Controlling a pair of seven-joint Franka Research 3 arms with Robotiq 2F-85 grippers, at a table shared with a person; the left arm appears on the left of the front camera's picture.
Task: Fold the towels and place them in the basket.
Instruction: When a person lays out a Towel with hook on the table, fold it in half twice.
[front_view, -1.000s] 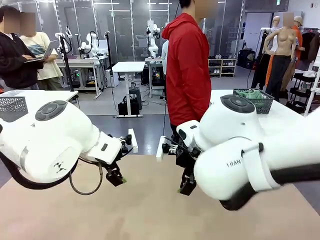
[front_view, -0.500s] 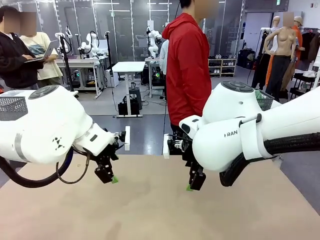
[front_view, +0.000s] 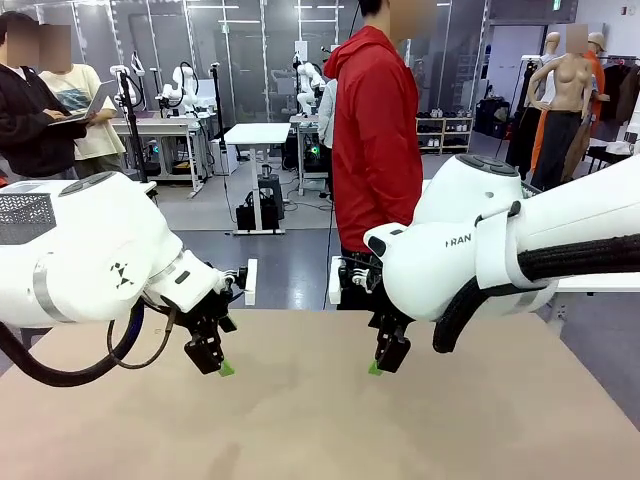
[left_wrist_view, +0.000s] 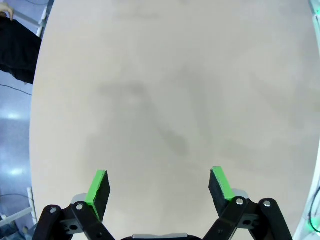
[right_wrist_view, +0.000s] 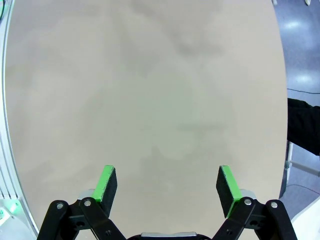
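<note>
**Entry: two arms over the worktop, both pincers released**

1. Worktop (front_view: 300, 430): tan, matt surface with faint darker smudges. Its far edge runs across the front view just behind both pincers.

2. Left arm (front_view: 90, 260): white. It comes in over the worktop's left edge with its wrist turned down.

3. Left pincer (front_view: 216, 358): points down at the worktop near the far edge, left of the middle. It is released. In the left wrist view its two black fingers stand wide apart with the green pads (left_wrist_view: 97, 187) facing each other, and the tan surface lies between and beyond them. The tips do not touch the surface.

4. Right arm (front_view: 500, 250): white. It comes in over the worktop's right edge with its wrist turned down.

5. Right pincer (front_view: 385, 358): points down near the far edge, just right of the middle and well apart from the left pincer. It is released. In the right wrist view the fingers are spread wide, the green pads (right_wrist_view: 106, 182) are upright, and tan worktop lies between them.

6. Basket (front_view: 25, 215): dark grey wire mesh with a solid rim. It stands off the worktop, beyond its left edge and behind the left arm. Its contents cannot be made out.

7. Person (front_view: 375, 150): wears a red hooded top and stands at the worktop's far edge, behind the right pincer as the front view shows it.
</note>
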